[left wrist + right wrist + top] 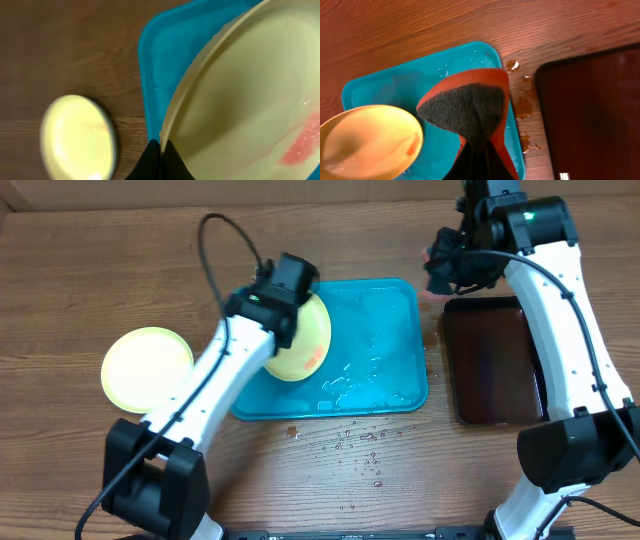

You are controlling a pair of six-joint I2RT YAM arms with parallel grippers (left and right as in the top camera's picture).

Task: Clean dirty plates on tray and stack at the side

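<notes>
L gripper [160, 149] is pinched tight on the rim of a cream plate [250, 95] w/ a red smear, holding it tilted over the left end of the turquoise tray [385, 330]. R gripper [475, 147] is clamped on an orange sponge [465, 102], dark scrub side showing, above the tray's far right corner, near the dark tray [495, 360]. 2nd plate [147, 368] lies flat on the table [80, 260], left of the tray & apart from it.

bright, even light from above; faint shadows on the desk [80, 260], wet glints on the tray [390, 330], left wrist view softly blurred.
</notes>
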